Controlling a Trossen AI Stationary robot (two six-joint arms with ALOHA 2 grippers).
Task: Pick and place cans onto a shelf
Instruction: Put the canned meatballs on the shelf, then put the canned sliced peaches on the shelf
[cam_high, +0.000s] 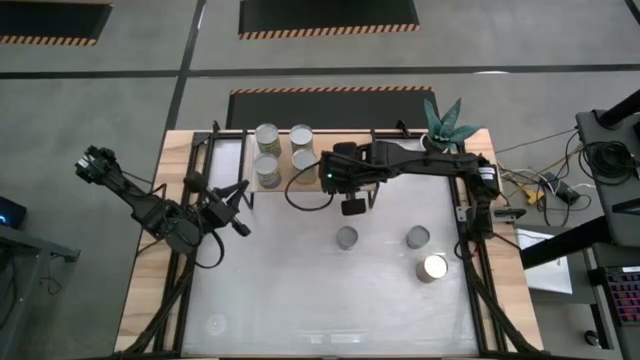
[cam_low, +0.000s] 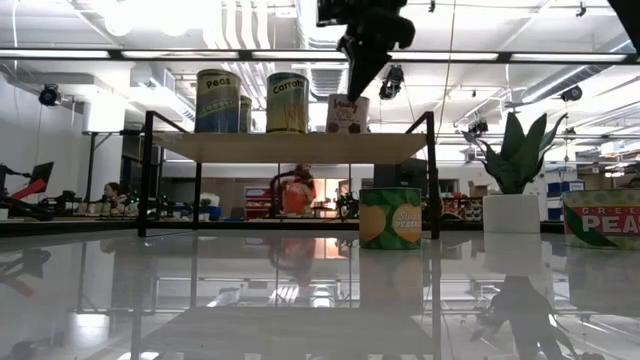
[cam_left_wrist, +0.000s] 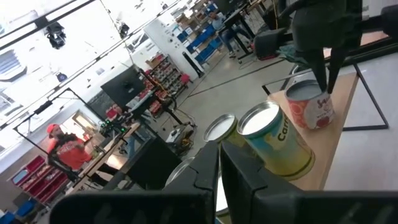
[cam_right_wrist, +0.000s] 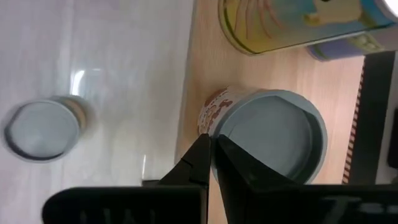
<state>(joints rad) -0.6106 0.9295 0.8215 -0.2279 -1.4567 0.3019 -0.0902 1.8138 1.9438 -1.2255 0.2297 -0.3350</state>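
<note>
Resting over the table's left part in the high view, the left gripper (cam_high: 238, 195) has its fingers pressed together on nothing, pointing toward the shelf (cam_high: 232, 160), whose light wooden board runs along the table's far edge. Four cans stand on that board in a tight two-by-two group (cam_high: 283, 152); the low view shows one labelled "Peas" (cam_low: 216, 101) and one labelled "Carrots" (cam_low: 287, 103) on the board. Just right of that group, near the board's front edge, stands a fifth, pink-and-white can (cam_right_wrist: 264, 132). The right gripper (cam_right_wrist: 211, 163), on an arm that stretches in from the table's right side, hangs directly over it with its fingers pressed together, the tips at the can's rim; whether they pinch the rim or only touch it cannot be told. Farther right, three more cans stand on the white table (cam_high: 300, 300) in front of the shelf: one (cam_high: 346, 237) near the middle, one (cam_high: 417, 237) to its right, and one with a brighter, shinier lid (cam_high: 432, 267) nearest the right edge. A small potted plant (cam_high: 444, 124) sits at the far right corner.
</note>
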